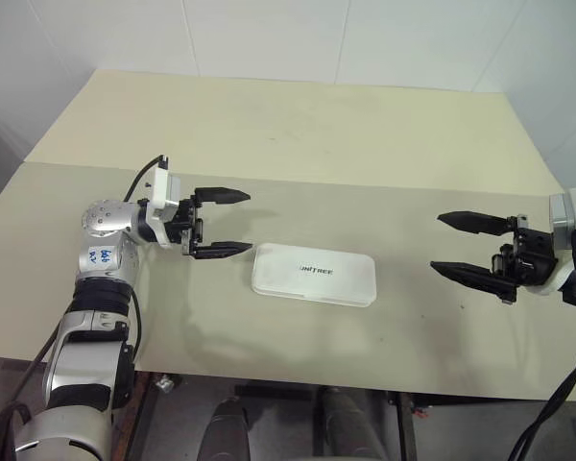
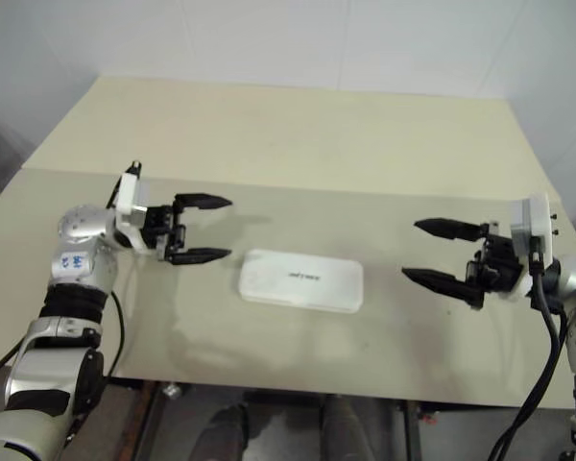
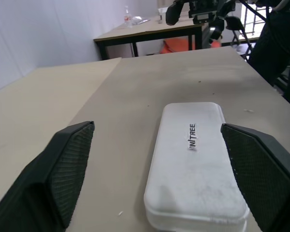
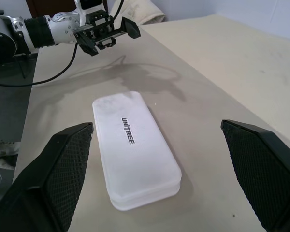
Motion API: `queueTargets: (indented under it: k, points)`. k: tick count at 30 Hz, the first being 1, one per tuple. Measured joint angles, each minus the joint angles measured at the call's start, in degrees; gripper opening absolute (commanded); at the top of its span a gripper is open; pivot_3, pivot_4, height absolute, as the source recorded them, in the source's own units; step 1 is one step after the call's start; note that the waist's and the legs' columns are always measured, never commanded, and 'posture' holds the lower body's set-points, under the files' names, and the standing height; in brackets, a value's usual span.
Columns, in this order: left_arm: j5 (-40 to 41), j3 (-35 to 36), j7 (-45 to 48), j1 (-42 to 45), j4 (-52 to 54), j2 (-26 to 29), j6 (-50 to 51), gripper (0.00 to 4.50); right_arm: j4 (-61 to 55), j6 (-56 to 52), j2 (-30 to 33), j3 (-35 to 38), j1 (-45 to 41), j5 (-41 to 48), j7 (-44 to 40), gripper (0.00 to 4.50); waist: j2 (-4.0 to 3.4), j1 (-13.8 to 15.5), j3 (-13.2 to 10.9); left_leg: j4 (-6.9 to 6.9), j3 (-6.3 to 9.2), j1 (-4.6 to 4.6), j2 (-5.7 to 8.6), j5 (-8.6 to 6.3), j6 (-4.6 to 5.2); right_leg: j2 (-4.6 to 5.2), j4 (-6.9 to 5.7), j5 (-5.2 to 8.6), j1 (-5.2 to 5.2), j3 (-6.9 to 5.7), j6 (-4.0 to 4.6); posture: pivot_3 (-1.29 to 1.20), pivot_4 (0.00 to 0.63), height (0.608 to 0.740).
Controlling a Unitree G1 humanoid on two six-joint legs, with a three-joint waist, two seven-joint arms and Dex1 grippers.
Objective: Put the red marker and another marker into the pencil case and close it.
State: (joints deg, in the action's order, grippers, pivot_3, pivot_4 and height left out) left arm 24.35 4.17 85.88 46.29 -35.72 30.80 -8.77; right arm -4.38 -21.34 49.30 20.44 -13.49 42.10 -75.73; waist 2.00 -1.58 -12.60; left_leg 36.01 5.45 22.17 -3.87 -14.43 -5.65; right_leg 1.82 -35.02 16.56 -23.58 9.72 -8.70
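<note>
**Case shut, both grippers free**

My left gripper hangs just off the left end of the case, fingers spread wide with nothing between them, pointing across toward the right. It is near the case but not touching it. My right gripper sits well apart on the other side, fingers equally spread and empty, aimed back at the case. Between the two, the white case lies flat on the beige table, lid down, lettering facing up, long side running left to right. I can't see either marker from here, so I cannot tell where they are
</note>
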Motion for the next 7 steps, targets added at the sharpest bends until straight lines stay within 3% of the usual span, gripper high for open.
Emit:
queueTargets:
  k: [7]
  points:
    - [0.1,0.4,-1.6,-0.1,1.5,-1.1,0.9,4.49,-2.3,-1.2,0.0,0.3,3.1,0.8,0.6,4.50,0.00,-0.4,0.0,-0.06,-0.01,-0.04,0.00,0.00,0.00,0.00,-0.01,-0.10,-0.01,0.00,-0.19,0.00,0.150,0.740]
